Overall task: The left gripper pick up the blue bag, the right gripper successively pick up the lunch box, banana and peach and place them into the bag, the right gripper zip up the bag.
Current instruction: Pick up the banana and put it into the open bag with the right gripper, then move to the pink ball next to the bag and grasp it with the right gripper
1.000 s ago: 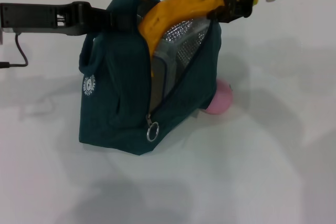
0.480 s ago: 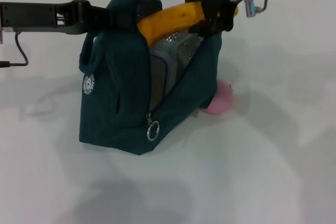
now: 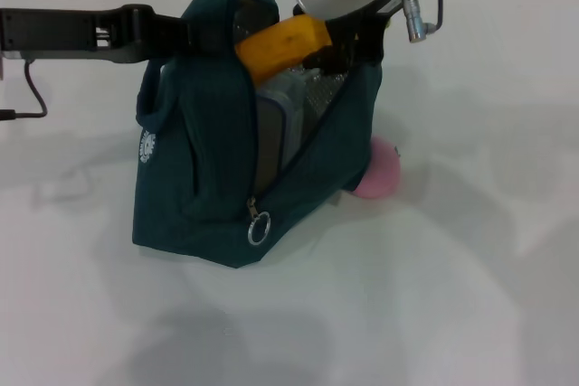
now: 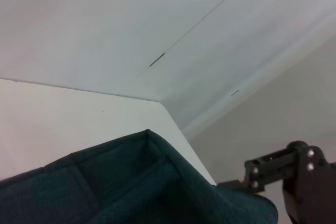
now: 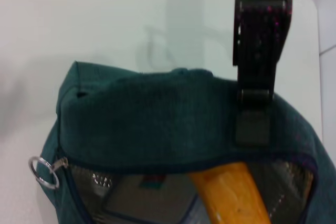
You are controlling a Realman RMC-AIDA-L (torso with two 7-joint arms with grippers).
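teal fabric: the blue bag (image 3: 204,169) stands upright on the white table (image 3: 434,296), its mouth open toward the robot's right, silver foil lining showing inside; we also see it in the right wrist view (image 5: 168,119) and its rim in the left wrist view (image 4: 131,182).
zipper: unzipped, with the ring pull (image 3: 259,228) hanging low on the front edge of the bag.
logo: small white round mark (image 3: 148,145) on the bag's left side panel.
lunch box: the lunch box (image 3: 276,128) sits upright inside the bag, its clear wall and blue rim showing through the opening; its red-and-teal label (image 5: 152,183) shows in the right wrist view.
banana: the banana (image 3: 282,45) lies across the bag's mouth above the lunch box, one end pointing down into the bag at the left, the other end under the right gripper.
peach: the peach (image 3: 378,172) rests on the table just beside the bag's right side, partly hidden by it.
right gripper: the right gripper (image 3: 348,38) is at the top of the bag's opening, jaws opening to let go of the banana.
left gripper: the left gripper (image 3: 194,32) reaches in from the left, jaws pressed on the bag's top edge near the handles.
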